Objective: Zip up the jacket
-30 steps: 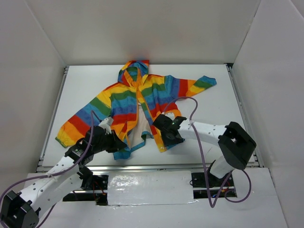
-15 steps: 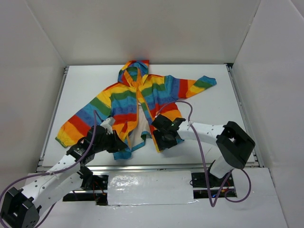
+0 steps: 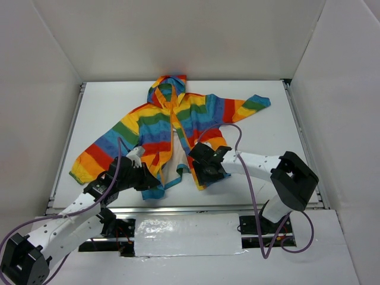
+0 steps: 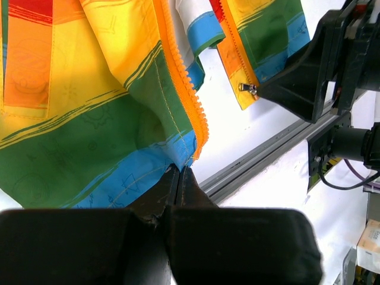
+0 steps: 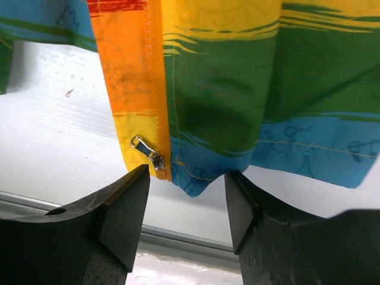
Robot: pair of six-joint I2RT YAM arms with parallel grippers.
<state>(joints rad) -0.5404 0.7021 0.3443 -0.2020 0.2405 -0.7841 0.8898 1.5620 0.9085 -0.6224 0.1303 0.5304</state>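
The rainbow-striped jacket (image 3: 196, 113) lies flat on the white table with its hood far from me and its front open. My left gripper (image 3: 149, 183) is shut on the blue bottom hem (image 4: 155, 172) of the left panel, right by the orange zipper teeth (image 4: 181, 83). My right gripper (image 3: 202, 173) stands open at the bottom corner of the right panel. The blue hem corner (image 5: 202, 178) sits between its fingertips (image 5: 138, 178). The silver zipper slider (image 5: 148, 151) lies just above the left fingertip, untouched. The slider (image 4: 248, 88) also shows in the left wrist view, beside the right gripper (image 4: 309, 77).
A metal rail (image 3: 178, 205) runs along the table's near edge just behind both grippers. White walls enclose the table on three sides. The right arm's purple cable (image 3: 237, 133) arches over the jacket's right panel. One sleeve (image 3: 95, 157) reaches toward the left edge.
My right gripper has slid a little left along the right panel's bottom corner. The left gripper has shifted slightly, still holding the hem.
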